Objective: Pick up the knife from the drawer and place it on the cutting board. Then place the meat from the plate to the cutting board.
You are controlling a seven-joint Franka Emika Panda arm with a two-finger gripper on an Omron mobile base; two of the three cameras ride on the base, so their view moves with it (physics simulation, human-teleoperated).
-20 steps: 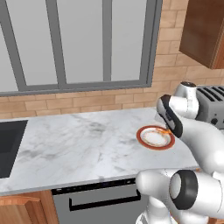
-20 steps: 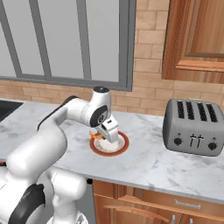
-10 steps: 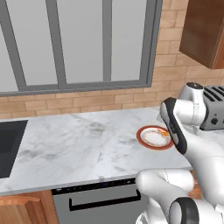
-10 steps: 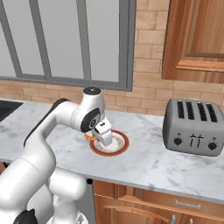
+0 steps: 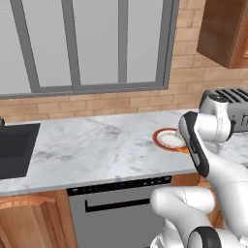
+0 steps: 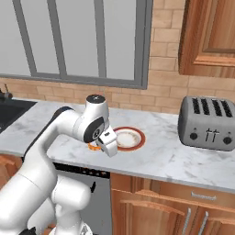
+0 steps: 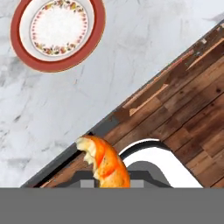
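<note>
Since the earlier frame my arm has swung the meat (image 7: 104,164) off the plate (image 6: 138,137) toward the worktop's (image 5: 97,145) front edge; my jaws are clamped on the meat, carried above that edge just beside the plate. Plate: bare, on the marble worktop. Surroundings: toaster (image 6: 206,123) to the right, dark sink (image 5: 14,150) far left, window (image 5: 92,43) behind, wood floor (image 7: 192,109) below.

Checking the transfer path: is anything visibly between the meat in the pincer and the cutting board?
The board's place can't be told. The meat is held in the pincer, off the plate near the counter edge; nothing visible blocks it there.
</note>
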